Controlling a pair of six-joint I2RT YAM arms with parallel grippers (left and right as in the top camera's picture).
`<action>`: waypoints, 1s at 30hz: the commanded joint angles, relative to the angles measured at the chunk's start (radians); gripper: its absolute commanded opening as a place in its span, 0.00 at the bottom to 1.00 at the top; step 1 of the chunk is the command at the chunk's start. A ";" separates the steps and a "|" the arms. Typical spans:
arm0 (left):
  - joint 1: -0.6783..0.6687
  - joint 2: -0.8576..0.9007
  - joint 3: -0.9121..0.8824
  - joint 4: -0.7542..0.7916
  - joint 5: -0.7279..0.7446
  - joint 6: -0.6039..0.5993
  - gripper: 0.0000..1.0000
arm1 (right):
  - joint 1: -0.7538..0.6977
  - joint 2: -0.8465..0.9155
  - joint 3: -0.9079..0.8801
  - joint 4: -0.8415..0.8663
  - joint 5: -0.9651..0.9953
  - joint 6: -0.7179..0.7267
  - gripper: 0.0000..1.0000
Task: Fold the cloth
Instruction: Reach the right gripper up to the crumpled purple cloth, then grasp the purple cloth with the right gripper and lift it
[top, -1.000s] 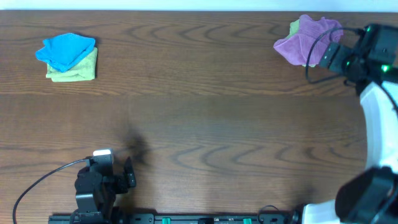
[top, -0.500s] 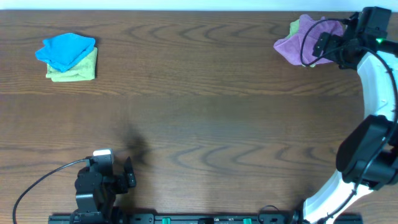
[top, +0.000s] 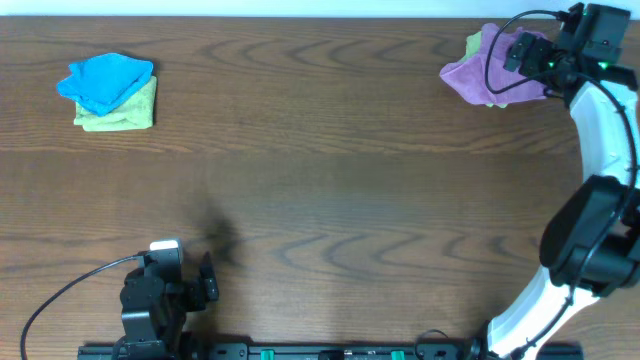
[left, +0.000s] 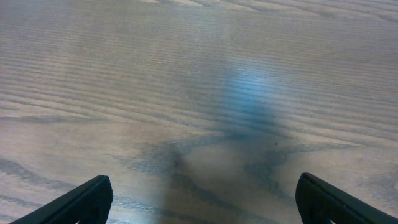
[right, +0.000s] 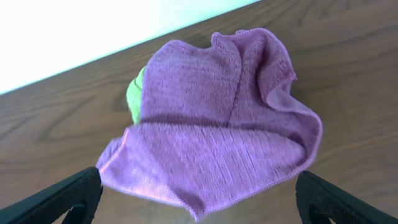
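Cloth (top: 483, 70), purple and crumpled, lies at the table's (top: 330, 180) far right atop a yellow-green cloth (right: 135, 99). Right gripper (right: 200, 198) hovers over it, jaws spread wide, empty. Left gripper (left: 208, 199), near left, is likewise spread.

1 purple cloth (top: 470, 72), 3 other cloths (top: 105, 82)
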 joint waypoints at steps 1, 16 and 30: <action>0.000 -0.006 -0.010 -0.068 -0.027 0.026 0.95 | -0.003 0.060 0.016 0.028 -0.020 0.051 0.99; 0.000 -0.006 -0.010 -0.067 -0.027 0.026 0.95 | 0.002 0.224 0.016 0.125 -0.080 0.082 0.99; 0.000 -0.006 -0.010 -0.068 -0.027 0.026 0.95 | 0.011 0.234 0.021 0.110 -0.136 0.084 0.15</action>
